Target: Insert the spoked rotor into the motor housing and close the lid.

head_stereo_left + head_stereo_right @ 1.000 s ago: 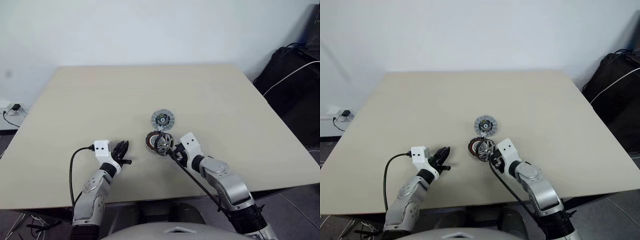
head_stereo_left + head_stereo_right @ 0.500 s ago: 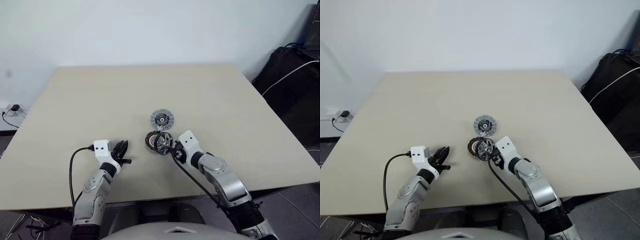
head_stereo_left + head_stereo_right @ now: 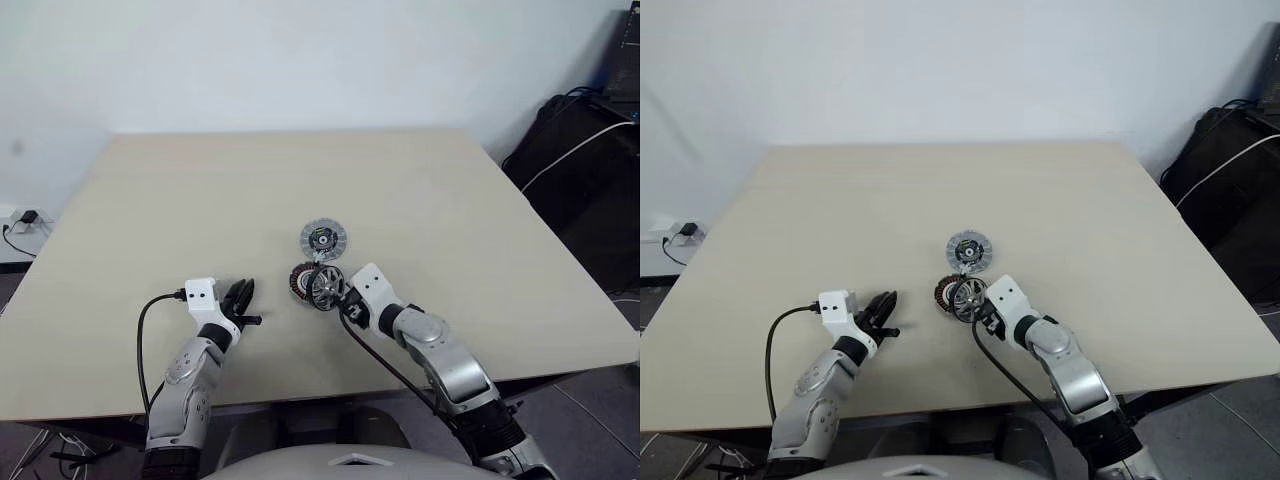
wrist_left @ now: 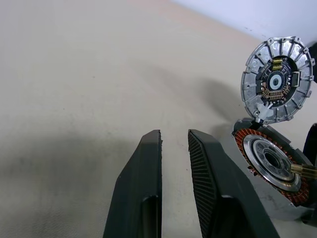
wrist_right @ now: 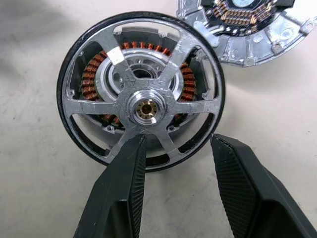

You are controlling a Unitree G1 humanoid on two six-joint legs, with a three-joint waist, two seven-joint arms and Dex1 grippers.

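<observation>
A: Right gripper [image 5: 173, 163] first. State?
B: Open at the spoked rotor's rim, not gripping it yet, I'd say. One finger overlaps the rim's near edge, the other sits just past it, and the wheel stands tilted in the head views, but it's resting, not held.
A: Where's the rotor relative to the housing?
B: Right over the motor housing [image 4: 270, 166]. Copper windings show through the spoke gaps, so it's roughly lined up, and I'd judge it not seated yet. The tilt probably lets the rim go in edge first.
A: Lid?
B: Lid [image 3: 323, 239] stands on its edge [image 3: 180, 200], ribbed face toward the robot, just beyond the housing and close against it. Handy for the closing step, which isn't done.
A: Left gripper?
B: Left gripper [image 4: 174, 148] holds nothing, fingers close together with a narrow gap, pointing over bare table beside the housing, apart from it. Likely parked there to steady the housing or take the lid.
</observation>
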